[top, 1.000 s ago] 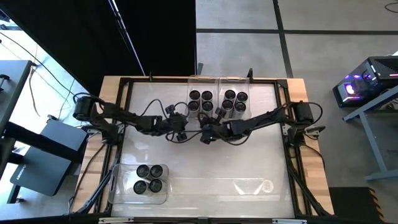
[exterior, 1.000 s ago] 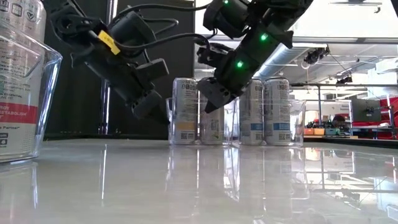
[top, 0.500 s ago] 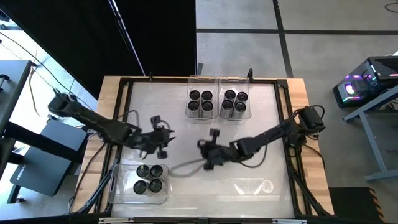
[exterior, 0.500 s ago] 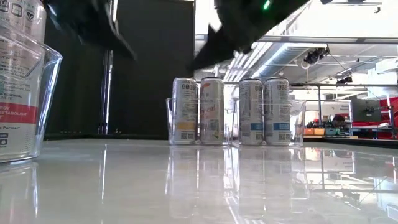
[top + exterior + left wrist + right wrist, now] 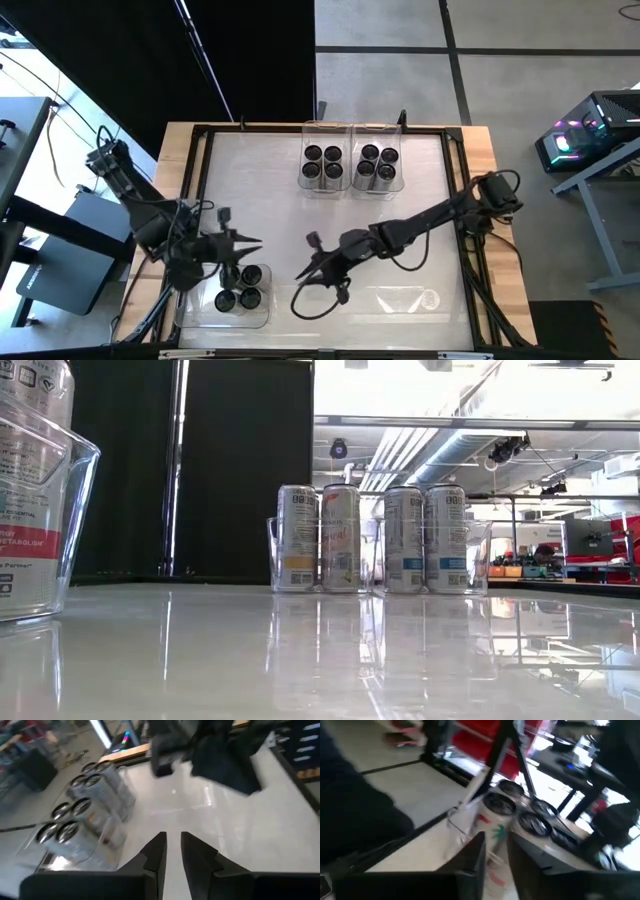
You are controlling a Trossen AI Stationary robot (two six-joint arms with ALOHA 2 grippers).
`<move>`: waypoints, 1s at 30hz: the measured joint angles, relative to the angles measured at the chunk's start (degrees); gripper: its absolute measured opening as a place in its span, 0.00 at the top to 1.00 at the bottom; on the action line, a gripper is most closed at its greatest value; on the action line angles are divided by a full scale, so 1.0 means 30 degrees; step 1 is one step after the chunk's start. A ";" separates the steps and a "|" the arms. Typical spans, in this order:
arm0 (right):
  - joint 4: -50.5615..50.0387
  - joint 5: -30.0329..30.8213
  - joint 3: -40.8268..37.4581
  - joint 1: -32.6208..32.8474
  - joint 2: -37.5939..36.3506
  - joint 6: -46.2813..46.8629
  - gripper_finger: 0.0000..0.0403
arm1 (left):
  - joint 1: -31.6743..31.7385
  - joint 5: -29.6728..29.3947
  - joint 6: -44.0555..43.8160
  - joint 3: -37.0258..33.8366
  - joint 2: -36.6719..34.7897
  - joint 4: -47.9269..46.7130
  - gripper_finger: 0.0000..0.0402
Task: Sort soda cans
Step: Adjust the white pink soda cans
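Silver soda cans with dark tops stand upright in three clear bins: two bins side by side at the far middle (image 5: 326,165) (image 5: 378,165) and one at the near left (image 5: 232,290). The far cans (image 5: 320,538) (image 5: 425,538) also show in the low view. My left gripper (image 5: 255,243) (image 5: 172,851) hangs above the near-left bin's far side. Its fingers stand a narrow gap apart with nothing between them. My right gripper (image 5: 303,273) (image 5: 495,852) hangs over the near middle, pointing toward the near-left bin's cans (image 5: 515,812). It also shows a narrow gap and holds nothing.
Bare table lies at the near right. A black frame (image 5: 205,150) runs around the white table top. The near-left bin's wall (image 5: 40,510) fills the left of the low view. Bare table lies in the middle.
Both grippers have drawn back from the far bins toward the table's near edge and risen out of the low view. My left gripper has swung to the near left, over the bin there. My right gripper has gone to the near middle and turned toward the left.
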 joint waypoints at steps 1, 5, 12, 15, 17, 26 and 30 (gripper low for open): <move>-0.0475 -0.0674 0.0526 -0.0103 0.0149 -0.0486 0.81 | -0.0241 -0.0508 -0.0821 0.0014 -0.0052 -0.0602 0.89; -0.3627 -0.3500 0.3183 -0.0725 0.1549 -0.2021 0.67 | -0.0876 -0.1420 -0.5536 0.0021 -0.0251 -0.4060 0.91; -0.9600 -0.6020 0.9073 -0.1527 0.5602 -0.6479 0.59 | -0.1082 -0.0915 -1.2497 0.0021 -0.0229 -0.9590 0.92; -1.1722 -0.6110 1.1802 -0.1549 0.7476 -0.7949 0.59 | -0.1082 -0.0915 -1.3986 0.0021 -0.0232 -1.0881 0.92; -1.2632 -0.6122 1.3434 -0.1523 0.8728 -0.8518 0.59 | -0.1082 -0.0911 -1.4375 0.0021 -0.0229 -1.1233 0.92; -1.4357 -0.5043 1.7736 -0.1564 1.1891 -0.8876 0.59 | -0.1077 -0.0914 -1.4229 0.0014 -0.0229 -1.1271 0.92; -1.5008 -0.4617 1.7980 -0.1644 1.2109 -0.8934 0.64 | -0.1074 -0.0919 -1.4142 0.0014 -0.0229 -1.1245 0.92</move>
